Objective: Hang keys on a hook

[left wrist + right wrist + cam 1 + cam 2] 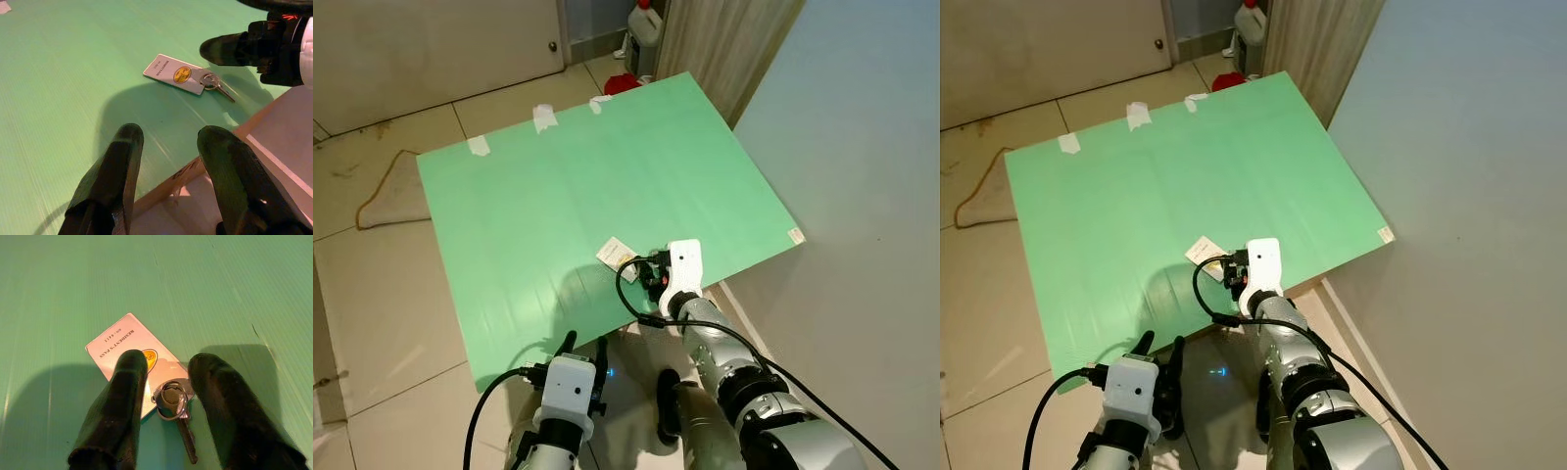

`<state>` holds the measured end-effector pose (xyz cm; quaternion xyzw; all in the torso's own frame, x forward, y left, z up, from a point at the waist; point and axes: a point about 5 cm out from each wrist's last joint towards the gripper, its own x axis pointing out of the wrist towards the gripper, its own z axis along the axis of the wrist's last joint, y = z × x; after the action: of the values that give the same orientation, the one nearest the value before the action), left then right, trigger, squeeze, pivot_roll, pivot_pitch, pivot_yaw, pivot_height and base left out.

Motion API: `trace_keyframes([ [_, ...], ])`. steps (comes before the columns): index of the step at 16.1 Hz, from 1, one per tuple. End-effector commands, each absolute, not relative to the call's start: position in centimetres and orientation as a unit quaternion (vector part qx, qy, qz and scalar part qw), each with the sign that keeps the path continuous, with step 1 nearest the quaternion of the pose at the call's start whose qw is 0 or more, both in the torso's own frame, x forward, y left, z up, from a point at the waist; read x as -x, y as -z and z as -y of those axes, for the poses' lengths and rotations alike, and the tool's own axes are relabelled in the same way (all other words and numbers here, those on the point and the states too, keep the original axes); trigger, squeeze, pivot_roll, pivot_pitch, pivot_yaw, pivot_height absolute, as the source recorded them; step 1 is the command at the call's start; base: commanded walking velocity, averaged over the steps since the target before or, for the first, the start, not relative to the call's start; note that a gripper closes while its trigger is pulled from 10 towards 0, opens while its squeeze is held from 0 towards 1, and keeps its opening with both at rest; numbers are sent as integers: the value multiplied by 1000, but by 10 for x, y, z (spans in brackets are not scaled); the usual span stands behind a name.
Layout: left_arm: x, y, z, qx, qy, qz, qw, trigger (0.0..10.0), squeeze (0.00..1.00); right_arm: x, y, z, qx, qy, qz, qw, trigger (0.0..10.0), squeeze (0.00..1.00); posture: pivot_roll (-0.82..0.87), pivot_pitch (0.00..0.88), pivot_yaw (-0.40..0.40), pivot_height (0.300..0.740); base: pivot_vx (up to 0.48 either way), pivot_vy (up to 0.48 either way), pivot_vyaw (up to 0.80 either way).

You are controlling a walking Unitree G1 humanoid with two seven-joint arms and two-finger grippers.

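Straddling the keys [175, 404] — right hand [168, 367] spread, key blade pointing back toward its wrist.

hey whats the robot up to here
The robot is going for a key on a ring with a white pass card, lying on a green-topped table. Its right gripper hovers over the key ring, jaws open on either side. The left gripper waits open near the table's edge.
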<state>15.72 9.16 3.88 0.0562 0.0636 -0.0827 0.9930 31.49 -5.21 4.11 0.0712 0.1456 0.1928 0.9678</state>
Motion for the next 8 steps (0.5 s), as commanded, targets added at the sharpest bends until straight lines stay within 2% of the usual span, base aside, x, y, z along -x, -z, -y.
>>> trace_keyframes([
  [1,-151,-36,-87,-57,90,-77,991,10000,0,-307,-42,21,-81,-232,-149,958,10000,992,68,376,-58,740,0,0,0],
  [2,-151,-36,-87,-57,90,-77,991,10000,0,-304,-43,13,-84,-250,-149,953,10000,0,68,376,-58,740,0,0,0],
  [5,-151,-36,-87,-58,88,-77,991,10000,0,-295,-41,-2,-73,-277,-148,947,10000,0,74,380,-62,740,0,0,0],
  [8,-153,-37,-87,-58,86,-75,992,10000,0,-288,-33,-6,-42,-286,-162,944,10000,0,85,389,-65,740,0,0,0],
])
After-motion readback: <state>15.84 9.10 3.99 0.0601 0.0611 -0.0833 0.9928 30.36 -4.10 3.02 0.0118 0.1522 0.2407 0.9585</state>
